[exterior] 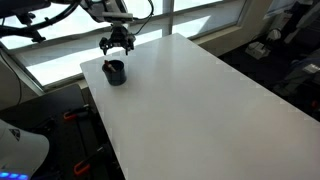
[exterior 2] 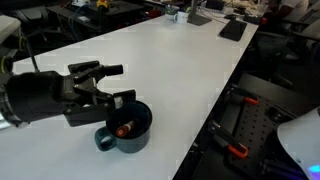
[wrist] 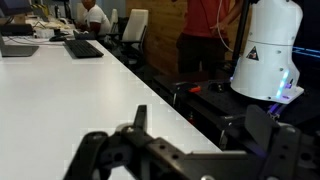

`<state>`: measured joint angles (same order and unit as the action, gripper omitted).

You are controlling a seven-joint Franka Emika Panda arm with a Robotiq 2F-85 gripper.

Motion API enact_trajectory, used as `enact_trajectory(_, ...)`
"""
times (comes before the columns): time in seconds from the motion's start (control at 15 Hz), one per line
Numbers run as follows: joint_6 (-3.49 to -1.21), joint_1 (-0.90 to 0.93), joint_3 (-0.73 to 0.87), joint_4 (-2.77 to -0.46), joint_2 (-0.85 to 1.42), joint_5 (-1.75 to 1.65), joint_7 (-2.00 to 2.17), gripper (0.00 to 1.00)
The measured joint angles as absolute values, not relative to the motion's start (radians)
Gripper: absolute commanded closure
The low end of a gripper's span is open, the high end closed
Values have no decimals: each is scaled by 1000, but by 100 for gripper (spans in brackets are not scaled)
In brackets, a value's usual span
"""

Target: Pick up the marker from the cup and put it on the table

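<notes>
The small dark cup (exterior: 115, 72) stands near a far corner of the white table (exterior: 200, 100). In an exterior view the cup (exterior 2: 127, 135) shows the marker (exterior 2: 122, 128) lying inside it, its reddish-orange end visible. My gripper (exterior: 117, 48) hovers just above the cup, apart from it. It is open and empty (exterior 2: 114, 84). In the wrist view the two fingers (wrist: 200, 125) stand wide apart over the table edge. The cup and marker are out of that view.
A dark keyboard (exterior 2: 232, 28) and small items lie at the table's far end; the keyboard also shows in the wrist view (wrist: 85, 47). A white machine (wrist: 268, 50) and black framing stand beside the table edge. A person (wrist: 95, 14) sits beyond.
</notes>
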<state>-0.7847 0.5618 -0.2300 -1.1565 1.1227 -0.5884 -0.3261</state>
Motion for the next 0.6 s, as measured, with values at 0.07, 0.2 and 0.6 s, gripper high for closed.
enact_trajectory(0.07, -785, 556, -230, -1156, 1127, -588, -326, 0)
enact_trajectory(0.2, -786, 548, -230, -1153, 1141, -588, -328, 0)
enact_trajectory(0.6, -785, 565, -253, -1110, 1207, -624, -348, 0)
